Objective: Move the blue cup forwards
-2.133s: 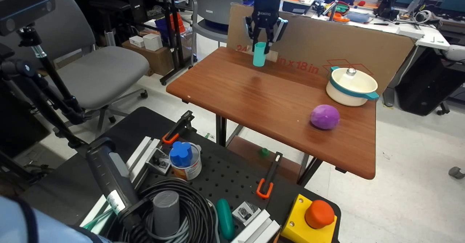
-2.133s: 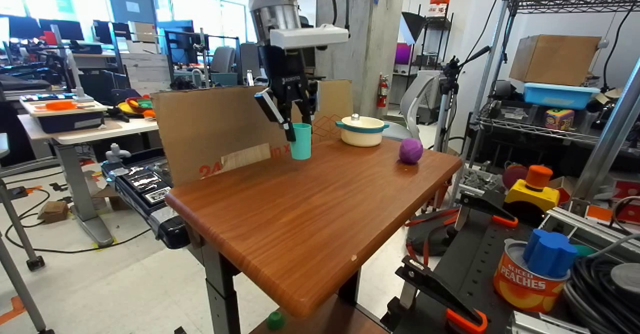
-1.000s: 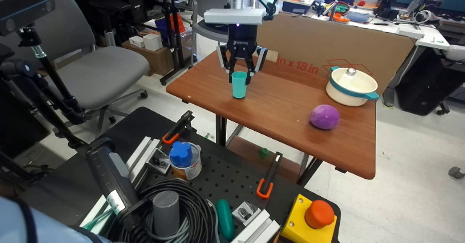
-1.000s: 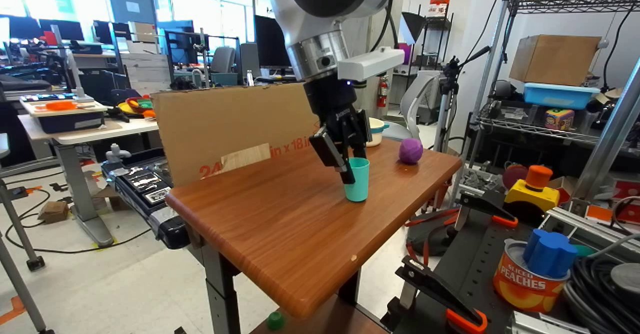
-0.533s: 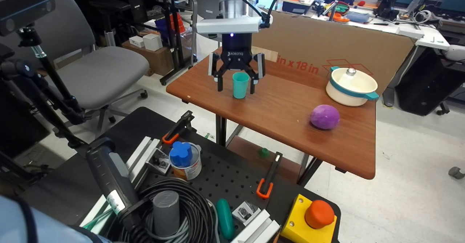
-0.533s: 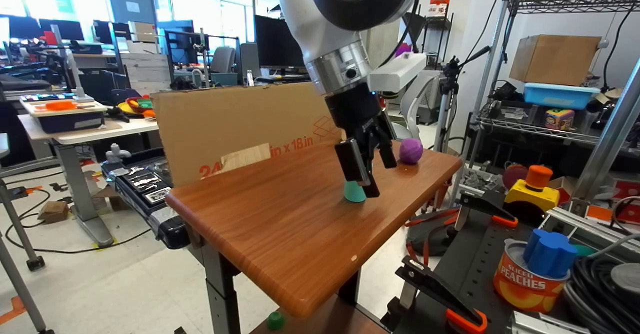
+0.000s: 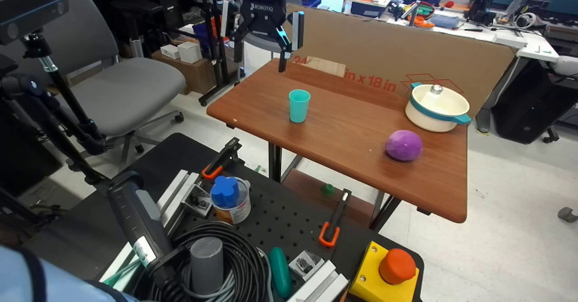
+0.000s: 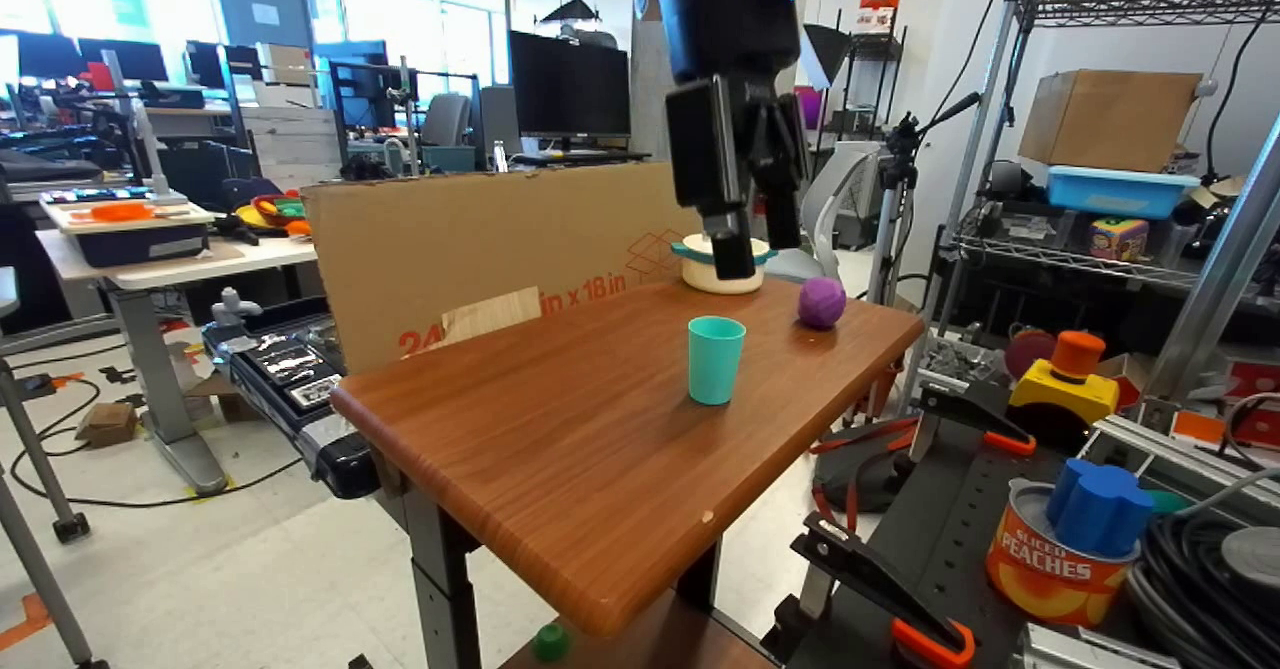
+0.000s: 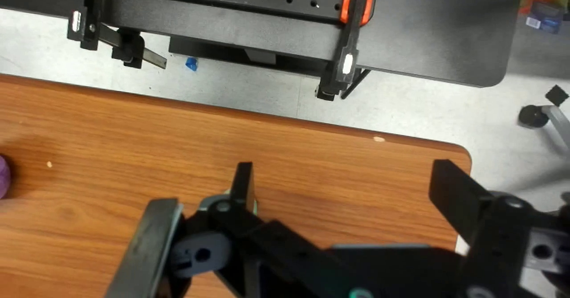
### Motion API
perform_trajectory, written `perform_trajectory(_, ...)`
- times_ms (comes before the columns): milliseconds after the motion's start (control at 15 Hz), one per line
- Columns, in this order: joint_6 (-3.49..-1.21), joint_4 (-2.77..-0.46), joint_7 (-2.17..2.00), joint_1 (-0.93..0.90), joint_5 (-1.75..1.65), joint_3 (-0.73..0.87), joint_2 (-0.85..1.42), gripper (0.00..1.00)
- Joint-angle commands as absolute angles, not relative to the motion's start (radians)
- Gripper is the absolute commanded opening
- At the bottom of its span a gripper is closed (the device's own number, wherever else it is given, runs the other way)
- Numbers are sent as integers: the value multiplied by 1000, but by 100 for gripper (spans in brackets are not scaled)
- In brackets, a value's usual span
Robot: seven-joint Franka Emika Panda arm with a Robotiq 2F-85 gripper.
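Well, a gray chair (image 7: 135,90) fills much of the left side in an exterior view. Next, at upper left of centre, the gripper (image 7: 260,58) hangs with its fingers (image 7: 282,63) spread wide apart, higher in the frame than the blue cup (image 7: 299,107) and clear of it. That cup stands upright near the middle of the frame, on the wooden table (image 7: 343,126). Farther right sits a purple ball (image 7: 404,145), and right of it, higher up, a lidded cream pot (image 7: 424,118). In the wrist view a finger left of centre hides most of the cup.
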State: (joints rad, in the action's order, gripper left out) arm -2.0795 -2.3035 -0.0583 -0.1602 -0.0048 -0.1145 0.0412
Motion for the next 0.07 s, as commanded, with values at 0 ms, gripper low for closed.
perform_trajectory(0, -2078, -2311, -57, -151, -4, -123, 31, 100)
